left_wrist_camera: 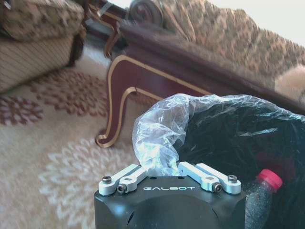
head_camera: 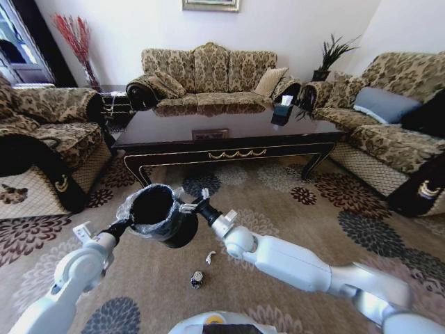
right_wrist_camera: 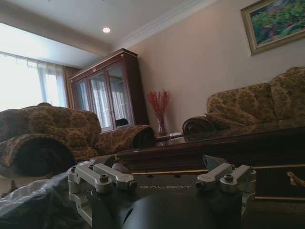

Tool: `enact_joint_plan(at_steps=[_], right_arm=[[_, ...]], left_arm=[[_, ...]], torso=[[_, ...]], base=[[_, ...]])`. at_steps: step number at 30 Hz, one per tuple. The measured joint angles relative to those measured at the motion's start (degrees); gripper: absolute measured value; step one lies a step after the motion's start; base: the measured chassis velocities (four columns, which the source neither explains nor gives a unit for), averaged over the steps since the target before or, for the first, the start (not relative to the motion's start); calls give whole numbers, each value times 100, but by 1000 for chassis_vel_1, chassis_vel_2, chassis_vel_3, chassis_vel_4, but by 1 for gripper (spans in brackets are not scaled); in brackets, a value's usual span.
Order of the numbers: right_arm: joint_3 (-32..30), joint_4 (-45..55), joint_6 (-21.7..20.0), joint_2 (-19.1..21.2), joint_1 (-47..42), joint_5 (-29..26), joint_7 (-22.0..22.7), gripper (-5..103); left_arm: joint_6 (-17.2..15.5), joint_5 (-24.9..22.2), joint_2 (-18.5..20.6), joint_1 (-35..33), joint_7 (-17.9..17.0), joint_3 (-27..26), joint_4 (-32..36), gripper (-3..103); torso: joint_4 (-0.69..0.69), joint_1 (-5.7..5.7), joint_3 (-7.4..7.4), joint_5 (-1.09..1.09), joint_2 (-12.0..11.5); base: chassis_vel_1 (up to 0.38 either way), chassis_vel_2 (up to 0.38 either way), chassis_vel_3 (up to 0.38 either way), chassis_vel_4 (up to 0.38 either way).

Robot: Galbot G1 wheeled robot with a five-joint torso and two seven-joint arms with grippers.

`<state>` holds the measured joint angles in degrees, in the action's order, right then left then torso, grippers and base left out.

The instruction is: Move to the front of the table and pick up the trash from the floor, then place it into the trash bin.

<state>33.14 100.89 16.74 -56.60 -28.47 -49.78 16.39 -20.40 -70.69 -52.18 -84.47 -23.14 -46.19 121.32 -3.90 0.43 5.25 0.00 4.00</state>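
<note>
My left gripper [head_camera: 128, 223] is shut on the rim of the black trash bin [head_camera: 156, 212] and holds it up off the floor [head_camera: 299, 223]. In the left wrist view the bin's crinkly bag [left_wrist_camera: 157, 129] is pinched at the left gripper [left_wrist_camera: 159, 166], and a red-capped piece of trash [left_wrist_camera: 268, 180] lies inside the bin. My right gripper [head_camera: 193, 206] stands open at the bin's rim, above the bag [right_wrist_camera: 28, 205]. A tiny white scrap [head_camera: 210, 257] and a small crushed dark can [head_camera: 197, 279] lie on the carpet below the bin. The dark table [head_camera: 229, 132] stands just beyond.
Patterned sofas surround the table: one at the back [head_camera: 208, 73], one on the left [head_camera: 42, 139], one on the right [head_camera: 389, 118]. A dark tissue box [head_camera: 281, 111] sits on the table. Open carpet lies to the right of my right arm.
</note>
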Motion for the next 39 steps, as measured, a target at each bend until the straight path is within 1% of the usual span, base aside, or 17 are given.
enact_joint_plan(at_steps=[1,3,4,8,9,10,11,14,16,19,25,26,31,34,36,38,39], right_arm=[[-93,-24,-45,16,-44,-50,48,100],[-391,-109,-426,61,-232,-161,716,100],[-391,-109,-426,61,-232,-161,716,100],[-747,-172,-1494,112,-602,-544,1859,100],[-825,-177,-1691,106,-706,-612,2038,100],[-825,-177,-1691,106,-706,-612,2038,100],[-970,-157,-1993,78,-910,-762,2346,100],[-1222,-22,-2514,-70,-1391,-1121,2986,100],[-1328,-4,-2621,-148,-1577,-1198,3093,100],[-1548,-86,-2897,-506,-2033,-1435,3375,100],[-1476,-312,-3185,-1115,-2276,-1640,3752,100],[-1476,-312,-3185,-1115,-2276,-1640,3752,100],[-1002,-422,-3204,-1171,-2363,-1430,3755,100],[-388,-608,-3210,-1125,-2322,-1181,3633,100],[-323,-636,-3217,-1127,-2307,-1169,3615,100],[58,-857,-3231,-1162,-2181,-1101,3431,100],[314,-1021,-3143,-1174,-2069,-1027,3164,100]], left_arm=[[11,3,-11,-7,-9,-53,10,3],[58,-59,-69,-40,-79,-357,94,3],[58,-59,-69,-40,-79,-357,94,3],[59,-535,-16,-119,-223,-942,208,3],[60,-609,17,-129,-244,-1043,211,3],[60,-609,17,-129,-244,-1043,211,3],[60,-707,75,-139,-270,-1181,212,3],[42,-827,160,-170,-287,-1327,250,3],[33,-846,180,-172,-288,-1330,276,3],[14,-840,185,-166,-284,-1265,365,3],[7,-775,79,-201,-273,-1228,503,3],[7,-775,79,-201,-273,-1228,503,3],[4,-705,-33,-217,-246,-1143,582,3],[4,-590,-169,-168,-216,-966,592,3],[4,-577,-189,-157,-213,-941,590,3],[5,-541,-248,-116,-179,-851,552,3],[15,-516,-261,-107,-139,-821,515,3]], torso=[[0,0,0,0,0],[0,0,0,0,0],[0,0,0,0,0],[0,0,0,0,0],[0,0,0,0,0],[0,0,0,0,0],[0,0,0,0,0],[0,0,0,0,0],[0,0,0,0,1],[-3,0,0,-1,1],[2,0,0,-1,0],[2,0,0,-1,0],[0,0,-1,0,0],[-1,0,0,-2,1],[-1,0,0,-1,0],[-1,0,0,-1,1],[-1,0,1,-1,0]], base=[[0,0,0,0],[0,0,0,0],[0,0,0,0],[0,0,0,0],[0,0,0,0],[0,0,0,0],[0,0,0,0],[0,0,0,0],[0,0,0,0],[0,0,0,0],[0,0,0,0],[0,0,0,0],[0,0,0,0],[0,0,0,0],[0,0,0,0],[0,0,0,0],[0,0,0,0]])
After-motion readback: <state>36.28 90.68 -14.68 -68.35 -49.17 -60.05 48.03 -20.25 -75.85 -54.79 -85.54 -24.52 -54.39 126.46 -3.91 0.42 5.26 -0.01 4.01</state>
